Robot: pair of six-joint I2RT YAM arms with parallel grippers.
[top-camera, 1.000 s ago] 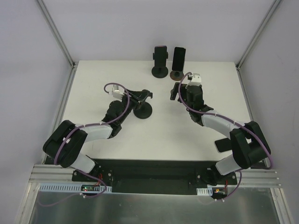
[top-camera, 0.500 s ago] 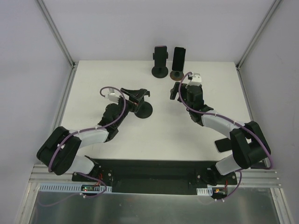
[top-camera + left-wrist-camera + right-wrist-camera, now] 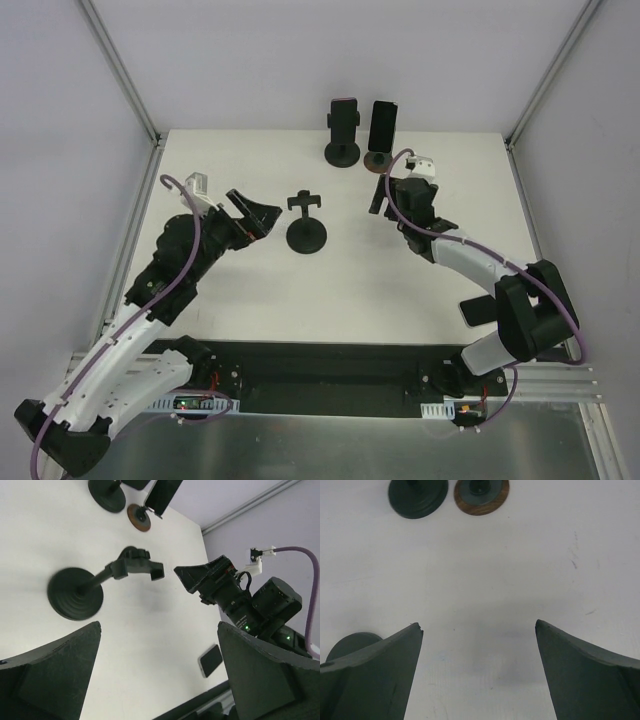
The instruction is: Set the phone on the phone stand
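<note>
Pickup stage, I judge; left gripper and right gripper flank the empty phone stand, both wide open, holding nothing; the phone lies well right of the stand; the right arm must fetch it.

The phone stand is all black: a round, stepped base, a thin stem and a small clamp-like cradle on top with short prongs at both ends. It stands upright on its base near the middle of the white table, its cradle empty. From the left wrist view the phone stand has its stem leaning a little off the base. It sits in front of two other stands at the far edge, well apart from them. The phone is a dark slab with rounded corners, lying flat on the table near the front right, far from the stand. Which face is up, I cannot tell.
</note>
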